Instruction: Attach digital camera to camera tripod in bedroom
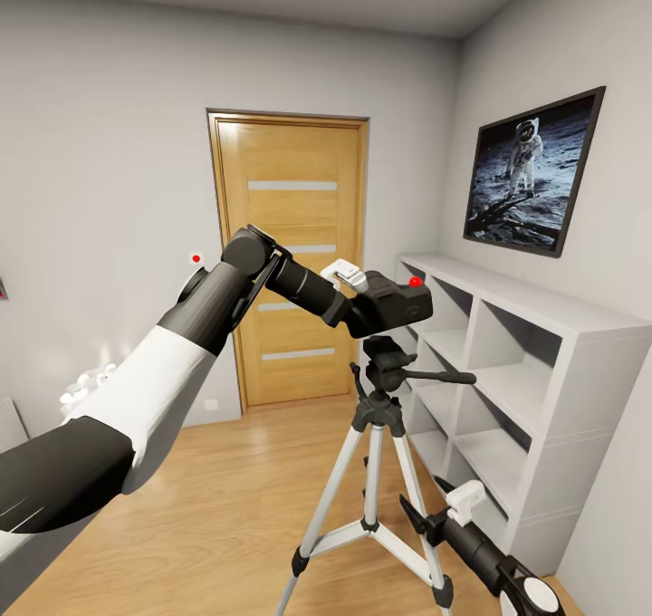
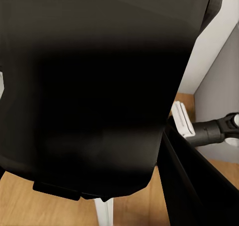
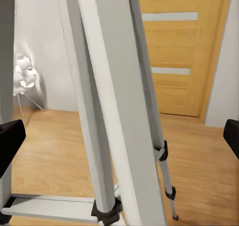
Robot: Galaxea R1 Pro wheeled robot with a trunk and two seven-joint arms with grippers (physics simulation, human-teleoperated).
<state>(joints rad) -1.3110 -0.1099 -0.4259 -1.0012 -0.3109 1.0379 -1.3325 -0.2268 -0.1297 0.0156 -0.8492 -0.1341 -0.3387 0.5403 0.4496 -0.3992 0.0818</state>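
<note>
I see open light wood plank floor left of the silver-legged tripod; the white cube shelf crowds its right.

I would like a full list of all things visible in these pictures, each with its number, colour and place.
Small boxy black digital camera with a red dot on top: one, black, held just above the tripod head.
Camera tripod with thin silver legs: one, silver and black, on the wood floor before the shelf.
Oak door with frosted strips: one, light brown, back wall.
Framed astronaut poster: one, dark frame, right wall.
White cube shelf: one, white, under the poster.
White wall switch with red dot: one, beside the door.
Left gripper: one, black, shut on the camera.
Right gripper: one, black, open, low beside a tripod leg.
</note>
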